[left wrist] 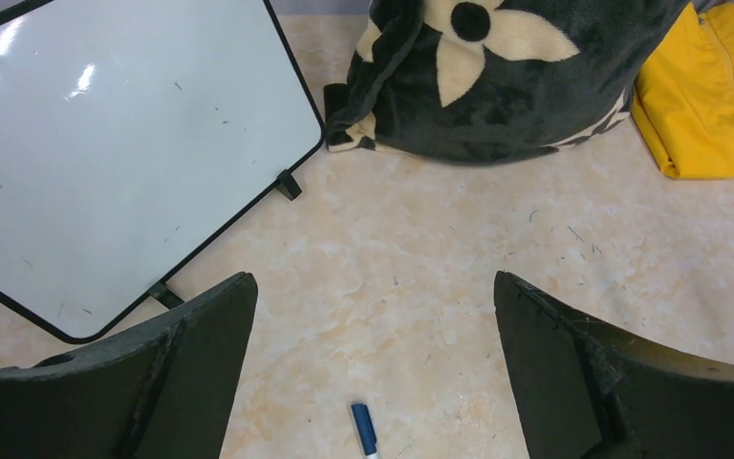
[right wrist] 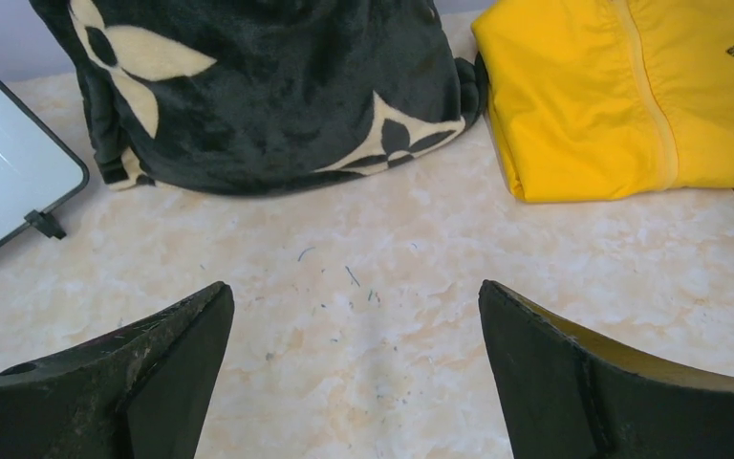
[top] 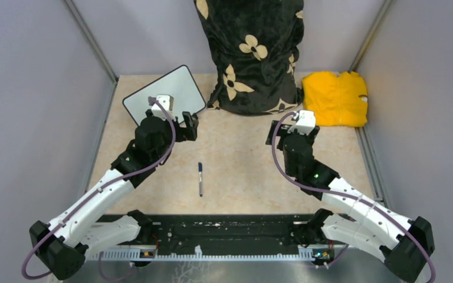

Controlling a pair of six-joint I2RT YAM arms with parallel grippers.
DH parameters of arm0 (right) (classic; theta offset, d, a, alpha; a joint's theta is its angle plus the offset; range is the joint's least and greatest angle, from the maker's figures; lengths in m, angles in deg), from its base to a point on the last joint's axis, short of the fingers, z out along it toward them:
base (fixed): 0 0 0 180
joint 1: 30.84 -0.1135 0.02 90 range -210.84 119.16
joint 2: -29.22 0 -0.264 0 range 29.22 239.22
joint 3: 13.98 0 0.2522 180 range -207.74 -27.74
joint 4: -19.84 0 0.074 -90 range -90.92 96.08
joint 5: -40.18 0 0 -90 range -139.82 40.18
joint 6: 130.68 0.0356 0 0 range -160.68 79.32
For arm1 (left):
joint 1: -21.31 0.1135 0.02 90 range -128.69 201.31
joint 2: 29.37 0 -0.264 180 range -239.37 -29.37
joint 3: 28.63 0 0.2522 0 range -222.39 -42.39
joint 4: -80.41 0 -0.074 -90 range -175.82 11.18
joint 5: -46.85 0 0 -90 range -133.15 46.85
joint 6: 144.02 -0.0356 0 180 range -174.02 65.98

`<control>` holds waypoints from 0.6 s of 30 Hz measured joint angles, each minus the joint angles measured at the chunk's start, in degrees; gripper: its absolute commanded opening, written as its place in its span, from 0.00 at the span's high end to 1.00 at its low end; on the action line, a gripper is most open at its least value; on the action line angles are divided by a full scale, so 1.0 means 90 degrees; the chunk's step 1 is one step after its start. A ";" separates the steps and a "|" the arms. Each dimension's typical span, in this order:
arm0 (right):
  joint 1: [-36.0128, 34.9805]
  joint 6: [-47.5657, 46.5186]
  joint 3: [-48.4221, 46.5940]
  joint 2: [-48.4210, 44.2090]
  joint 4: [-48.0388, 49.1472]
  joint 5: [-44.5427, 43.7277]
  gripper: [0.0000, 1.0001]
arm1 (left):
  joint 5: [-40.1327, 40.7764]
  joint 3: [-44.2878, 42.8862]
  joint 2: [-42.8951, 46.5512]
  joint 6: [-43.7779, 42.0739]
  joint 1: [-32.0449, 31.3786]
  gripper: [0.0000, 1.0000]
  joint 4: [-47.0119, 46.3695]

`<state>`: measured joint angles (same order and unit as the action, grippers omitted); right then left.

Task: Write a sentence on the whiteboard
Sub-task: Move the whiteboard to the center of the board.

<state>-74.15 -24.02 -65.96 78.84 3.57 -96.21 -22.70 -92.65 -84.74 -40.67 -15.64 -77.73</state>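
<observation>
Hanging wide open and empty, the left pincer (left wrist: pixel 373 283) and right pincer (right wrist: pixel 356 291) should first pick up the pen (top: pixel 200 178) lying between them on the surface (top: pixel 242 177), since the whiteboard (left wrist: pixel 124 143) at the far left looks blank.

The work surface is a tabletop (top: pixel 242 177) with a beige, marbled finish. Small dark specks (right wrist: pixel 349 277) lie scattered on it. Plain grey panels enclose three sides: a left wall (top: pixel 29 106), a right wall (top: pixel 424 88) and a rear wall (top: pixel 147 29). A metal corner post (top: pixel 90 38) joins rear and left panels; a second post (top: pixel 368 35) joins rear and right. A metal rail (top: pixel 368 159) borders the right edge. A black base plate (top: pixel 230 233) spans the near edge. Lighting is even, with soft shadows.
</observation>
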 measured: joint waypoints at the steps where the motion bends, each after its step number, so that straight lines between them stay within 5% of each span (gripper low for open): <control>1: 0.0000 -0.0015 0.0034 -0.0005 0.0066 0.0002 0.05 | 0.0039 0.0000 0.0002 0.0007 0.0000 0.01 -0.0002; 18: -0.0012 -0.0381 -0.0041 0.0168 0.0119 0.1945 0.15 | 0.0321 0.0466 0.0690 0.0141 0.0000 0.01 -0.0357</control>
<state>-74.26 -27.45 -66.33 80.35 4.64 -78.70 -19.82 -88.45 -78.53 -39.40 -15.64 -80.94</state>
